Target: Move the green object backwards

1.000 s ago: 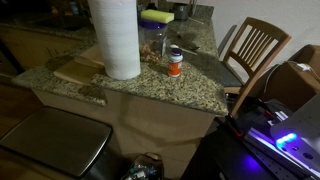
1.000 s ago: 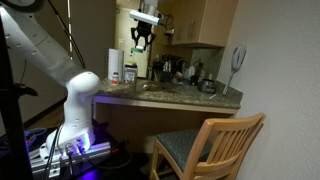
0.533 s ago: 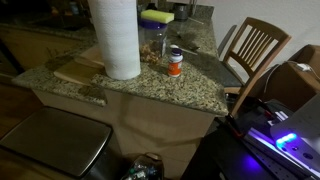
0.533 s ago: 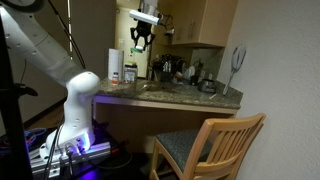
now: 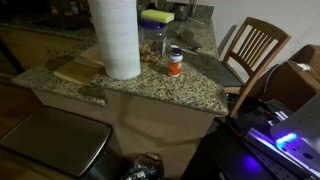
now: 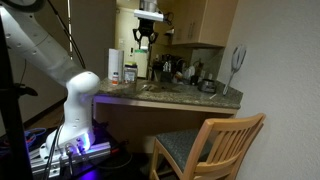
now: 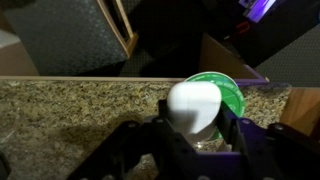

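In the wrist view my gripper (image 7: pixel 195 114) is shut on the green object (image 7: pixel 192 98), a small, pale, rounded thing that looks almost white here. A larger bright green disc (image 7: pixel 230 95) shows just beyond it, partly hidden, held up in the air with it. In an exterior view the gripper (image 6: pixel 146 40) hangs high above the counter (image 6: pixel 185 95), near the paper towel roll (image 6: pixel 116 66). The held object is too small to make out there. The gripper is out of frame in the exterior view that looks at the counter from close up.
On the counter (image 5: pixel 190 85) stand a tall paper towel roll (image 5: pixel 117 38), a glass jar (image 5: pixel 153 42), a small orange bottle (image 5: pixel 175 62), a yellow sponge block (image 5: pixel 157 17) and a wooden board (image 5: pixel 78 70). A wooden chair (image 5: pixel 255 50) stands beside the counter. Cabinets (image 6: pixel 195 20) hang above.
The gripper has stayed at about the same height above the counter, still closed on the pale object. Nothing on the counter has moved.
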You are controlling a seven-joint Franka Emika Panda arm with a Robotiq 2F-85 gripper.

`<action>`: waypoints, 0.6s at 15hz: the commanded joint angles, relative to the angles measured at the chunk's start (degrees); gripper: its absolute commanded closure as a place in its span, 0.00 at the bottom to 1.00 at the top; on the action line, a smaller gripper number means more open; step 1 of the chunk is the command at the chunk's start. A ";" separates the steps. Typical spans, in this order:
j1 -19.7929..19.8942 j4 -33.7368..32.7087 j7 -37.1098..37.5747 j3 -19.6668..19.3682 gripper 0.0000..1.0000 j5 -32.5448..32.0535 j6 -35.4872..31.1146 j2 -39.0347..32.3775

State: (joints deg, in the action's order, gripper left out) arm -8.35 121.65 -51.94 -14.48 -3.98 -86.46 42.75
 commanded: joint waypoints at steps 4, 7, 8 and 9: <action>0.30 4.59 -0.13 -0.22 0.76 6.17 -24.34 1.06; 0.87 2.90 -0.43 0.43 0.51 5.88 -22.13 -0.16; 0.86 3.04 -0.38 0.42 0.51 6.02 -22.39 -0.14; 0.86 3.06 -0.34 0.41 0.51 6.05 -22.41 -0.10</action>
State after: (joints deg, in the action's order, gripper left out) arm -8.35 124.85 -51.80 -14.57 1.48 -108.99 42.88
